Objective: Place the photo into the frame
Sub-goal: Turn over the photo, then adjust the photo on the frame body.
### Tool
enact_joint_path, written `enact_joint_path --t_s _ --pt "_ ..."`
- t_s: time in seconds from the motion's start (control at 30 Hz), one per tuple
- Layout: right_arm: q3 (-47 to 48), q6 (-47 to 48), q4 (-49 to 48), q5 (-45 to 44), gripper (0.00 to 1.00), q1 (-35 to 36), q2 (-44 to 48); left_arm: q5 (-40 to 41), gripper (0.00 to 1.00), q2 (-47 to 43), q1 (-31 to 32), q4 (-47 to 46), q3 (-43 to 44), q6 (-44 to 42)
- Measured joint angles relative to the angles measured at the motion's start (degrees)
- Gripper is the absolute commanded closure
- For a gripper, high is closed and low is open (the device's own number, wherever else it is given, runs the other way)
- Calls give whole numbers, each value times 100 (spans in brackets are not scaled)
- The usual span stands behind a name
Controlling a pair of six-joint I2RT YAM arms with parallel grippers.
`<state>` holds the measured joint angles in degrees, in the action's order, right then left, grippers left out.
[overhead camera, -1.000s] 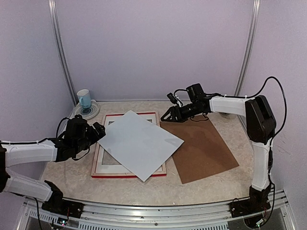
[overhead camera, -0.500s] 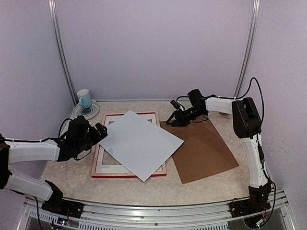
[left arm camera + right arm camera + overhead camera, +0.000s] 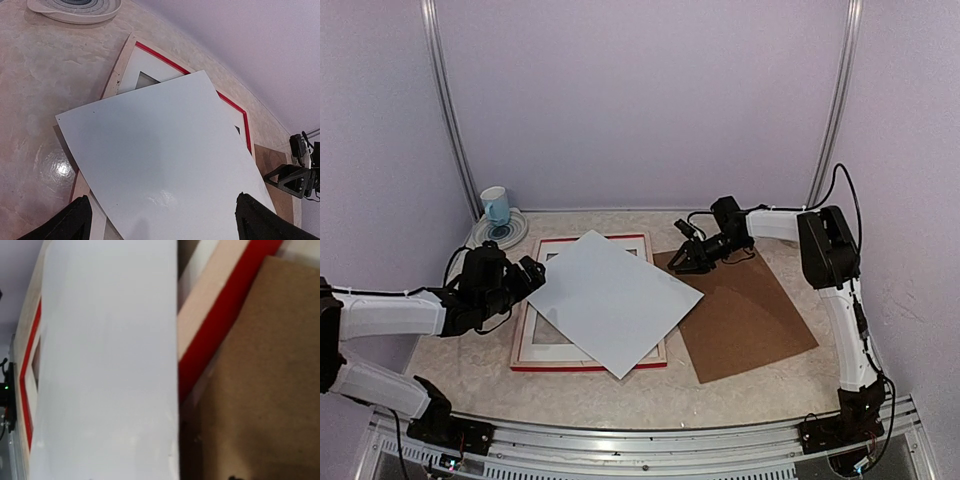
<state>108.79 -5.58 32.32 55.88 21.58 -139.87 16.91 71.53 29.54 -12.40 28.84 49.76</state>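
The photo (image 3: 610, 300) lies blank white side up, skewed across the frame (image 3: 588, 366), which is red-edged with pale wood and lies flat on the table. My left gripper (image 3: 525, 272) is open, its two fingers held well above the photo's left part without touching it. My right gripper (image 3: 682, 258) hovers low over the far-left corner of the brown backing board (image 3: 750, 310), close to the photo's right edge (image 3: 100, 365) and the frame's red side (image 3: 220, 325). Its fingers barely show in the right wrist view.
A white mat (image 3: 535, 340) sits inside the frame under the photo. A blue cup (image 3: 495, 205) stands on a saucer (image 3: 508, 233) at the back left. The backing board partly tucks under the photo's right corner.
My right gripper has dropped and shifted slightly toward the board's far-left corner, its jaws narrowing. The left arm and the photo have stayed put.
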Motion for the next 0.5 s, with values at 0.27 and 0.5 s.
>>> enact_joint_path --t_s 0.27,0.5 --pt "0 68 -2 247 49 22 -151 -20 1 39 0 -50 -52 24" --pt "0 127 -2 367 55 42 -190 -20 1 39 0 -81 -125 42"
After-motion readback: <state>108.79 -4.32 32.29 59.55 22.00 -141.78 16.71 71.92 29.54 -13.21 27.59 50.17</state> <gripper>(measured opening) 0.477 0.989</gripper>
